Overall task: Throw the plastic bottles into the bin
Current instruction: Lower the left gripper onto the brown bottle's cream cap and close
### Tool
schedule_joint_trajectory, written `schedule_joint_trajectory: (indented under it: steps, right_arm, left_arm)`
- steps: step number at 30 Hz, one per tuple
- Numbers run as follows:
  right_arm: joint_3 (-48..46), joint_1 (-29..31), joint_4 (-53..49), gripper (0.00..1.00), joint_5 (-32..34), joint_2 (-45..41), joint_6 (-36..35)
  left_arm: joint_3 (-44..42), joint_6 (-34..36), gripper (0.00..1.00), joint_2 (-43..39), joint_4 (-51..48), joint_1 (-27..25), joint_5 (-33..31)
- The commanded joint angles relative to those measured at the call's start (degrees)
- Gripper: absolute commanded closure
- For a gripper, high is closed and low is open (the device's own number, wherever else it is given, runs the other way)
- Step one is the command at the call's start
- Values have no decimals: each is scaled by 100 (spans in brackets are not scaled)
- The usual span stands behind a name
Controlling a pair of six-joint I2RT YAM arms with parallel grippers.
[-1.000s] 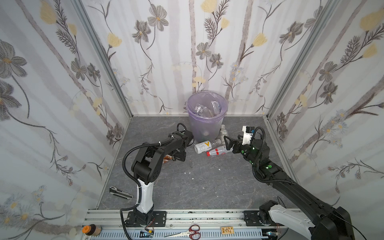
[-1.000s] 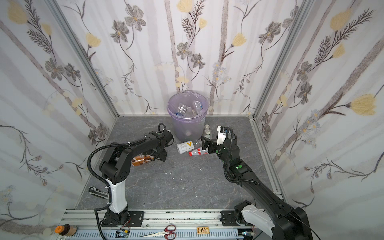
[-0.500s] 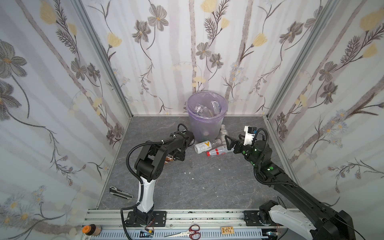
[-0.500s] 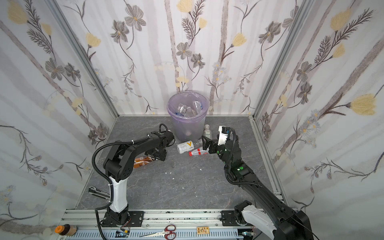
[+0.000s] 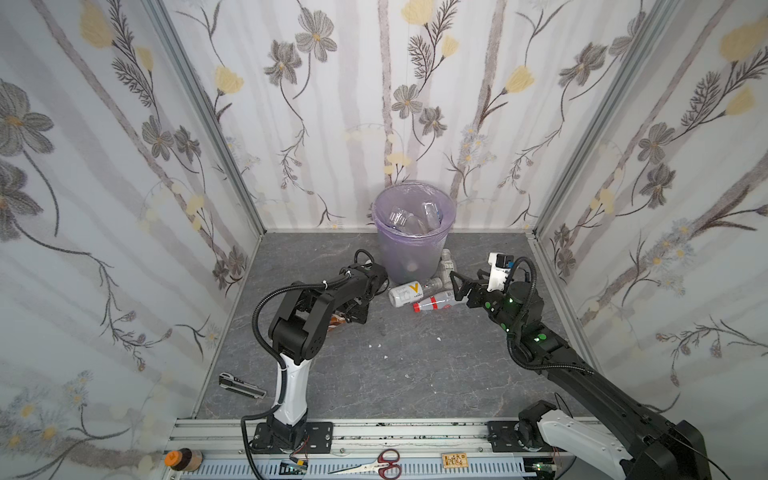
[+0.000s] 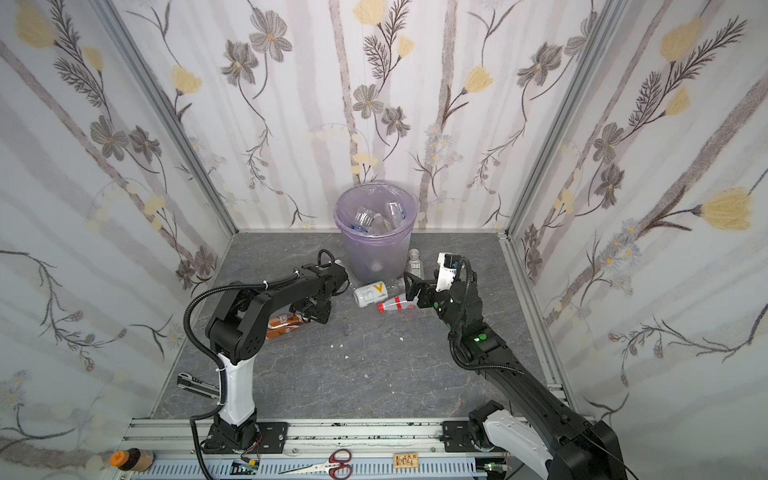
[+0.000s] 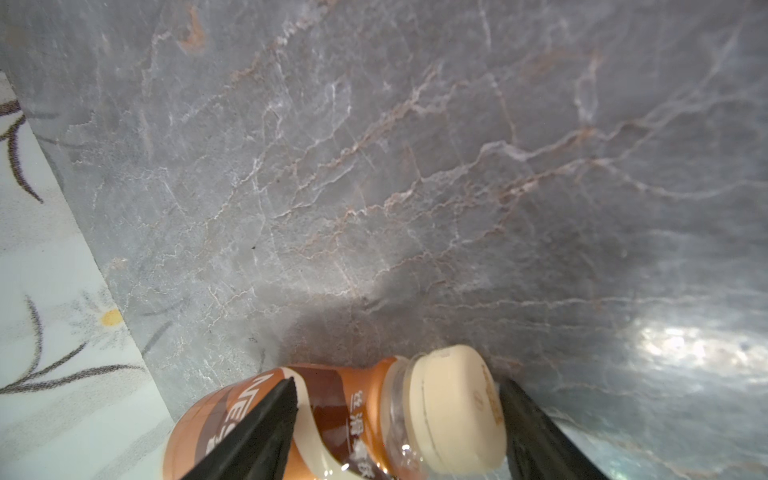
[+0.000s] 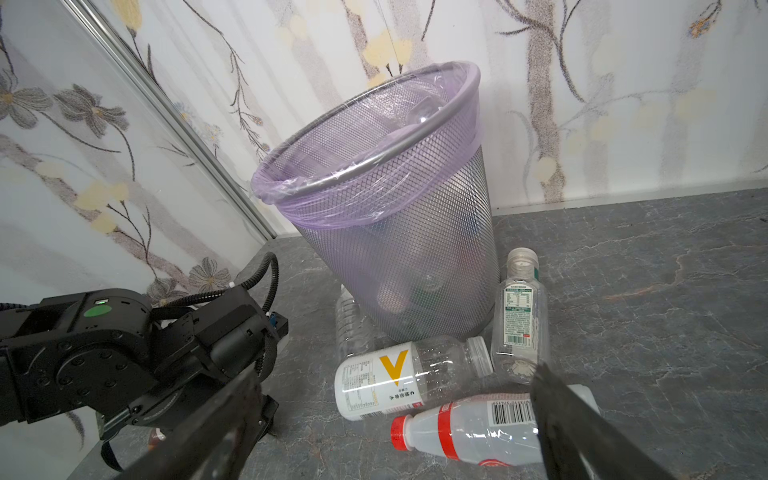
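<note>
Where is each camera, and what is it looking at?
Both top views: high up front, looking down on the bin, left arm and right arm.
Left wrist: facing the floor; left end effector straddling a brown bottle.
Right wrist: facing the bin; right end effector and left arm show.
Shared: the bin, in top and right wrist views.

I read an orange "V" on the V bottle [image 8: 374, 386]; the Chinese print under it is too small to read. Brown bottle [image 7: 340, 399]: "NES", partly hidden, plus Chinese characters. Red-cap bottle [image 8: 469, 432]: barcode, digits unreadable. Green-label bottle [image 8: 517, 316]: barcode, table illegible.
</note>
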Motion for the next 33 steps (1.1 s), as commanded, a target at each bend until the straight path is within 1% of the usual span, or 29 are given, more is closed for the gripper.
schedule_joint_trajectory:
  steps: [1,6,16,33]
  right_arm:
    - [-20,4,283,0,32,7,-4]
    - [-21,3,293,0,30,16,4]
    - [-52,-5,311,0,75,-50,0]
    - [-106,-16,346,0,144,-151,5]
  left_arm:
    - [18,-36,25,48,-107,9,-86]
    - [14,-43,30,81,-97,9,-68]
    - [36,-43,45,228,-90,9,54]
    - [71,-52,61,364,-62,0,252]
